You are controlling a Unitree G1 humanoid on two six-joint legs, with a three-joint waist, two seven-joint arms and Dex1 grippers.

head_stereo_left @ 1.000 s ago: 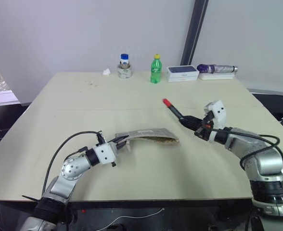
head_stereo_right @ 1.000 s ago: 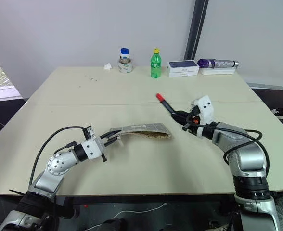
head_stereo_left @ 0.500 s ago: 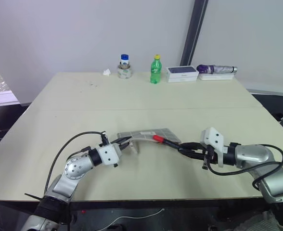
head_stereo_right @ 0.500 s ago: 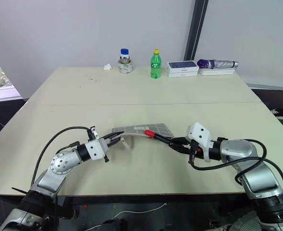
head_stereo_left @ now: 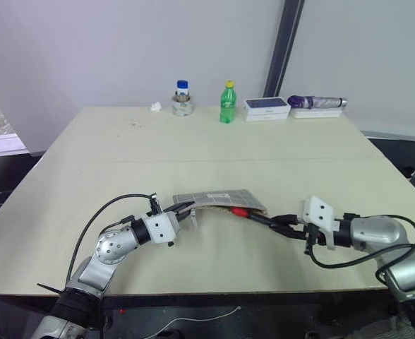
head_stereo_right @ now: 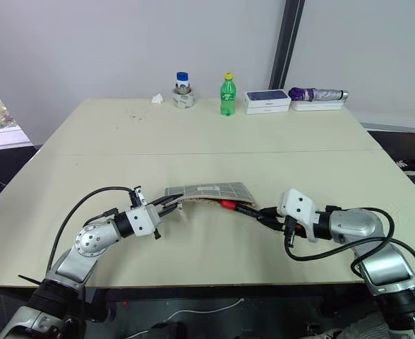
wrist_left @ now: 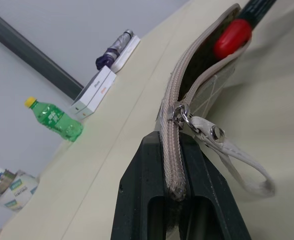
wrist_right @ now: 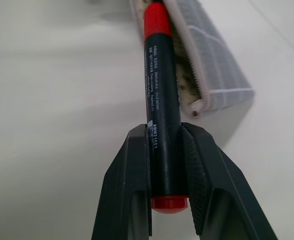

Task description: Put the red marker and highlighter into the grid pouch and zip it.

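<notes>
I've got the left gripper (wrist_left: 173,187) clamped tight on the near-left end of the grid pouch (head_stereo_left: 221,198), fingers pinching the zipper edge and lifting that side so the mouth gapes toward the right. The pouch sits mid-table, near side, its far-right part resting on the table (head_stereo_left: 193,141). From the left wrist view I see the zipper pull (wrist_left: 187,117) with its white strap (wrist_left: 237,160) hanging loose just past my fingertips. My right gripper (wrist_right: 167,165) is closed around the red marker (wrist_right: 162,90), holding the black barrel near its back end, with the red tip pointing left into the pouch opening; the red tip is right at the mouth, touching or just inside the zipper edge. In the head view the marker (head_stereo_right: 241,207) bridges the gap between the right gripper (head_stereo_right: 271,216) and the pouch's right end. I can't pick out the highlighter; it may be in the pouch, can't tell. At the far edge of the table: a small blue-capped jar (head_stereo_left: 183,97), a green soda bottle (head_stereo_left: 227,102), a white box (head_stereo_left: 267,107), and a purple folded umbrella (head_stereo_left: 317,102) lying on a second white box (head_stereo_left: 319,112), all well apart from the work area.
</notes>
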